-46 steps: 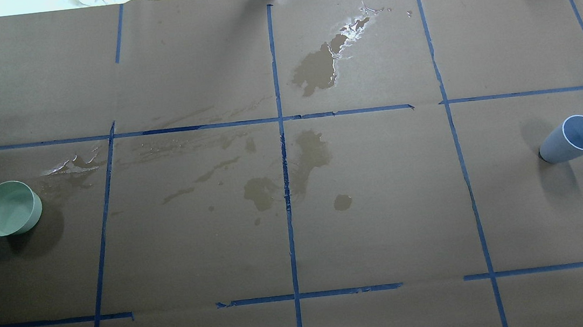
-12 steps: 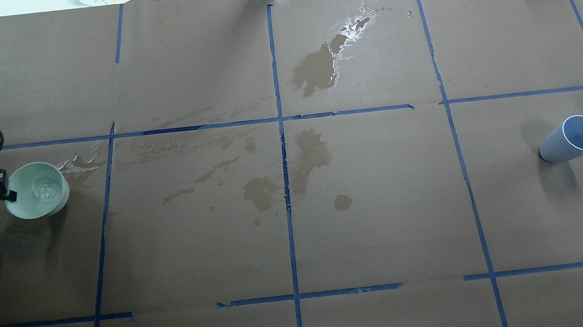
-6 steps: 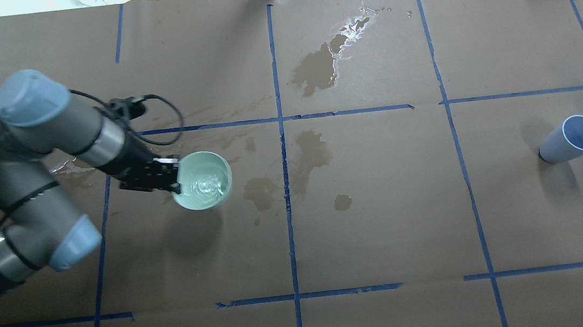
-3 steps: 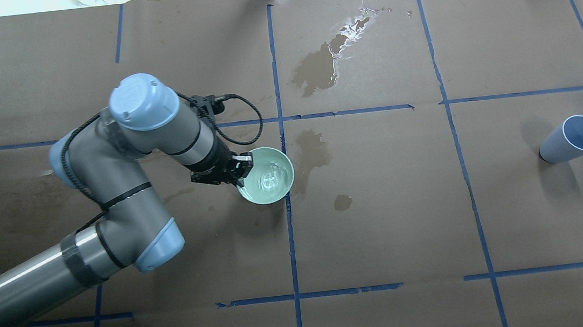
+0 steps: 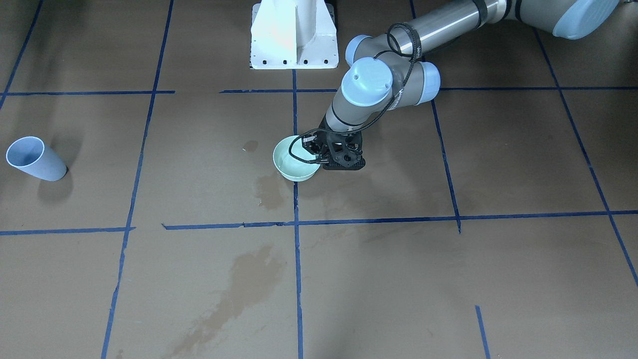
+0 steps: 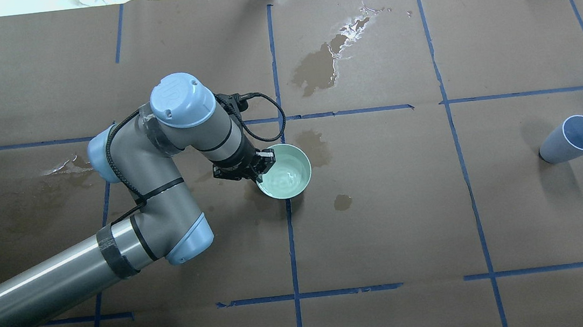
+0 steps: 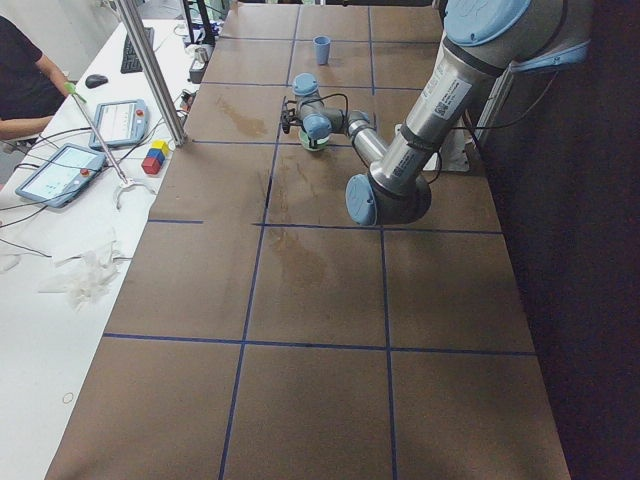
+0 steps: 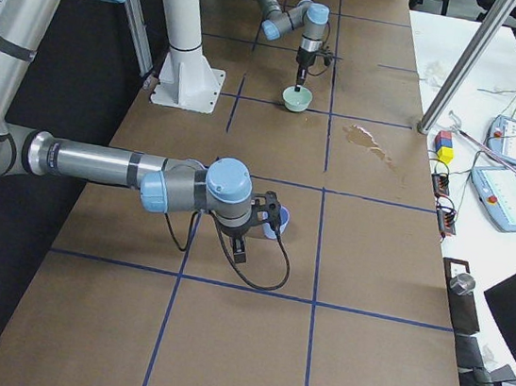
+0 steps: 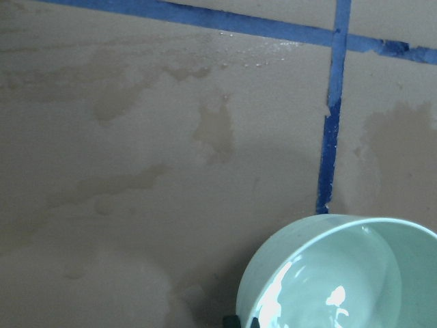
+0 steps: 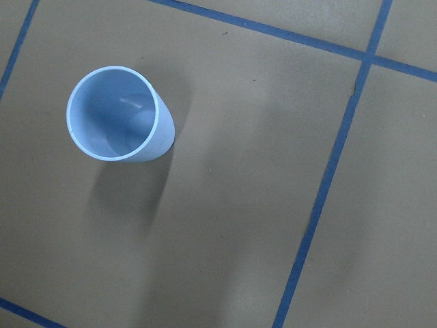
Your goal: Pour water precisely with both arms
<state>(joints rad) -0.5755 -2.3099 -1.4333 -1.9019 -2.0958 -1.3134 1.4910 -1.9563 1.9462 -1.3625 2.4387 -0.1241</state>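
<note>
Left gripper (image 6: 260,163): clamped on the rim of the green bowl (image 5: 298,174); bowl is held at the central tape line (image 6: 291,239).
Water (image 6: 288,173): contained in the bowl, glossy.
Right gripper (image 8: 237,236): seen from the side only, beside the blue cup (image 6: 566,144); whether it is parted or closed cannot be told.
Stains (image 6: 317,68): spread on brown paper (image 6: 384,219).

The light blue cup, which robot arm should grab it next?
The right arm, probably. Its wrist camera looks down on the light blue plastic cup, while the left gripper clamps the pale green bowl of water far away.
</note>
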